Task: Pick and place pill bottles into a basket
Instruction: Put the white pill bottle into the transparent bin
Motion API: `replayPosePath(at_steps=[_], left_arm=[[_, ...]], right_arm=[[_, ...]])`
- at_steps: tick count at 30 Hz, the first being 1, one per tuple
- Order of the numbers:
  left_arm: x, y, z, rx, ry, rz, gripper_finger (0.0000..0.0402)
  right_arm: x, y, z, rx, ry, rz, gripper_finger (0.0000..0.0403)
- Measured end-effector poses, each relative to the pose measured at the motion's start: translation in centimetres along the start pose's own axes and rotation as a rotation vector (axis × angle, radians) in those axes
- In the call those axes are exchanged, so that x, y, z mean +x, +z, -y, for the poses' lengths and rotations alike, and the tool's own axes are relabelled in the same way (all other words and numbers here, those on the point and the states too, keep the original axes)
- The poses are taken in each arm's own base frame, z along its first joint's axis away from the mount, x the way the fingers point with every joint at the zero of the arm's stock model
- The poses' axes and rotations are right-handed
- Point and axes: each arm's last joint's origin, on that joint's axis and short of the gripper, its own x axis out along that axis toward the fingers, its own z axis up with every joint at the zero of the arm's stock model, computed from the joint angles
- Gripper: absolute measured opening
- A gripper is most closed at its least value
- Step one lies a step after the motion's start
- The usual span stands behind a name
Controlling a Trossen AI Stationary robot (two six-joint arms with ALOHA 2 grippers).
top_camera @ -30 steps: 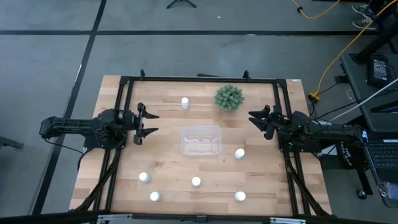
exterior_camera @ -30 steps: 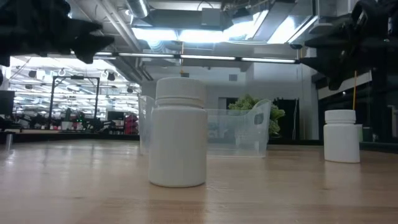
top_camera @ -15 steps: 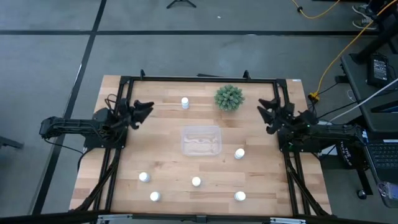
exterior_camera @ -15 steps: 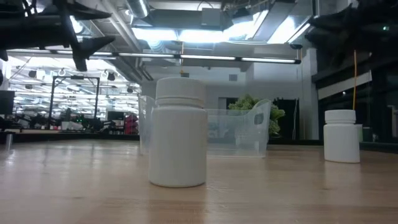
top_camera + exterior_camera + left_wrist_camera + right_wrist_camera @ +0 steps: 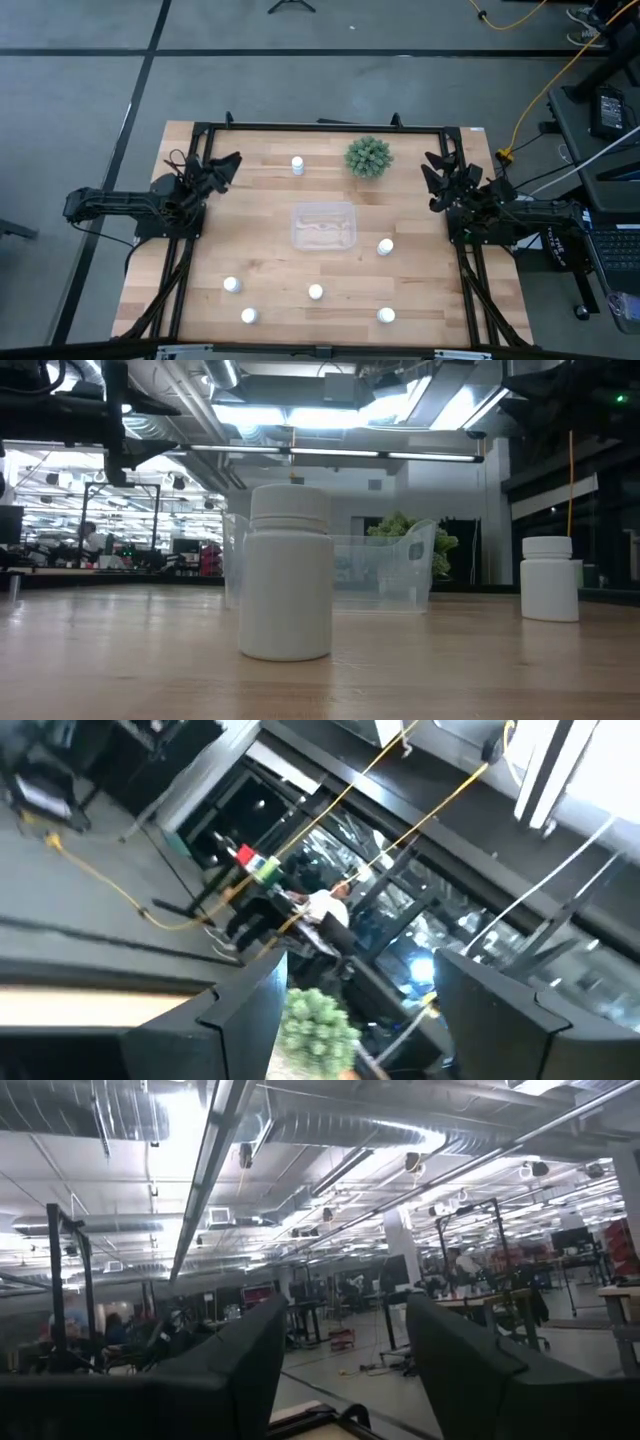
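Note:
Six small white pill bottles stand upright on the wooden table: one at the far side (image 5: 297,165), one right of the basket (image 5: 385,246), and several near the front (image 5: 231,285) (image 5: 316,292) (image 5: 249,316) (image 5: 386,315). The clear basket (image 5: 323,226) sits at the table's middle, also in the low view (image 5: 380,570). My left gripper (image 5: 226,166) is open and empty, raised at the far left. My right gripper (image 5: 437,170) is open and empty, raised at the far right. Both point roughly level, tipped slightly up.
A green spiky plant (image 5: 368,157) stands at the far side, right of the far bottle. A black frame (image 5: 320,127) runs along the table's far, left and right edges. In the low view a bottle (image 5: 288,575) stands close in front of the camera.
Both grippers have risen and tipped upward, swinging toward the table's far edge and back toward their own sides. Each has stayed out of the low view's middle. The bottles and basket have stayed put.

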Motion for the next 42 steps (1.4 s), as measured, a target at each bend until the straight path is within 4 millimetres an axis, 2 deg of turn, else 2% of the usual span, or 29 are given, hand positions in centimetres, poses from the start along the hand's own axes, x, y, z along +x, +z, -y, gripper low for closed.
replayPosePath(at_steps=[4,8,12,16,19,21,25,28,31,35,39,42], left_arm=[[0.0,0.5,0.5,0.064,-0.076,0.027,0.0246],[-0.1,2.0,1.7,0.060,-0.222,0.111,0.0250],[0.0,5.1,3.9,0.112,-0.350,0.219,0.0251],[0.9,8.7,7.3,0.225,-0.454,0.239,0.0252],[2.9,10.6,10.4,0.360,-0.474,0.106,0.0252],[5.1,11.3,12.6,0.462,-0.456,-0.020,0.0252],[9.9,11.5,15.8,0.668,-0.346,-0.264,0.0252],[13.5,10.9,17.0,0.751,-0.241,-0.428,0.0252],[16.8,10.0,17.2,0.825,-0.152,-0.580,0.0252],[20.5,7.6,15.2,0.915,-0.027,-0.773,0.0267],[22.9,5.7,12.9,0.926,0.059,-0.852,0.0293],[23.9,4.4,11.0,0.885,0.116,-0.936,0.0319]], right_arm=[[0.0,0.4,0.1,0.016,-0.029,0.036,0.0210],[0.2,1.1,0.0,-0.004,-0.031,0.062,0.0210],[0.5,2.3,-0.1,-0.016,-0.032,0.096,0.0210],[0.8,3.2,-0.2,-0.003,-0.032,0.117,0.0210],[0.9,3.4,-0.2,0.026,-0.030,0.114,0.0210],[0.9,3.4,-0.2,0.059,-0.027,0.115,0.0210],[0.9,3.3,-0.2,0.099,-0.023,0.108,0.0210],[0.9,3.3,-0.3,0.099,-0.007,0.108,0.0210],[0.9,3.3,-0.4,0.098,0.028,0.108,0.0210],[0.9,3.3,-0.5,0.143,0.080,0.106,0.0210],[0.8,3.3,-0.7,0.168,0.153,0.102,0.0210],[0.8,3.3,-0.8,0.168,0.187,0.100,0.0210]])
